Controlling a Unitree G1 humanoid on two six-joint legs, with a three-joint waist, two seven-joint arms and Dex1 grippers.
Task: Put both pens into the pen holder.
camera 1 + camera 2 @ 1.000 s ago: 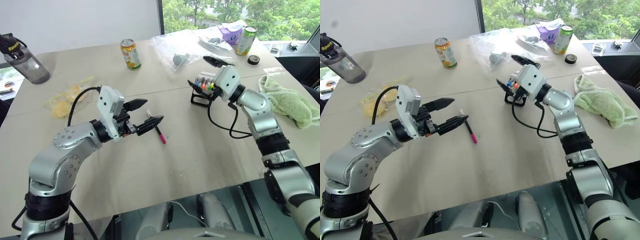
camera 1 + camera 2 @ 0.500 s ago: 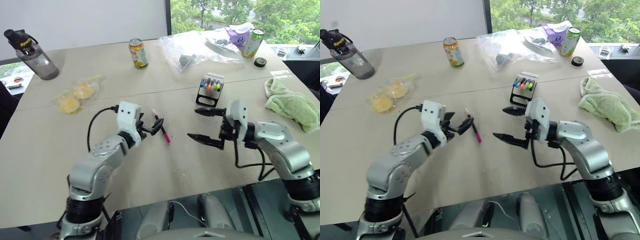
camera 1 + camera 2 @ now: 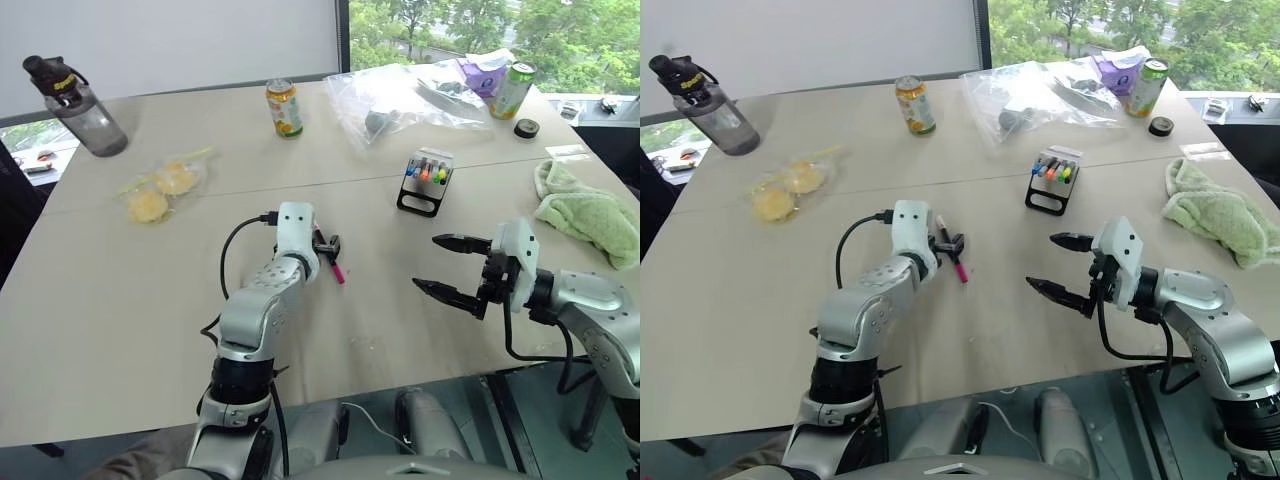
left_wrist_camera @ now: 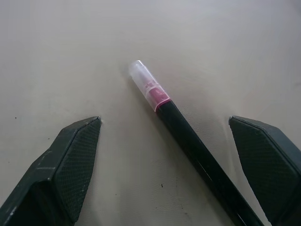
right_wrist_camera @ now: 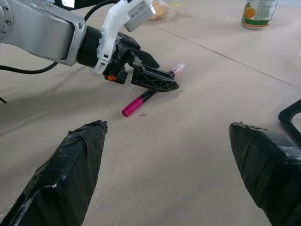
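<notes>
The right tool [image 3: 448, 265] hung over the surface [image 3: 130, 300] close to the near edge, on the right side. Its two black fingers were spread wide apart and held nothing. It pointed across toward the left tool.

The left tool [image 3: 950, 240] was a bit farther in, near the middle of the surface. Its fingers [image 4: 61, 174] were wide apart too, low down over the surface, one on each side of a pen [image 4: 188, 141]. They did not squeeze the pen. The pen lay flat on the surface. It had a black body, a pink band and a clear tip, and its other end was bright pink [image 5: 133, 106].

Farther back and to the right stood the pen holder [image 3: 424, 183], about halfway across the surface. It was a small black rack, and short markers with bright caps stuck out of its top. The pen was well apart from it.

A green towel [image 3: 590, 210] lay at the right edge. Some yellow snacks in a bag [image 3: 160, 188] lay on the left side.

Near the far edge stood an orange can [image 3: 284, 107], a clear plastic bag [image 3: 400, 95] and a green can [image 3: 512, 88]. A dark water bottle [image 3: 75, 105] stood at the far left corner.
</notes>
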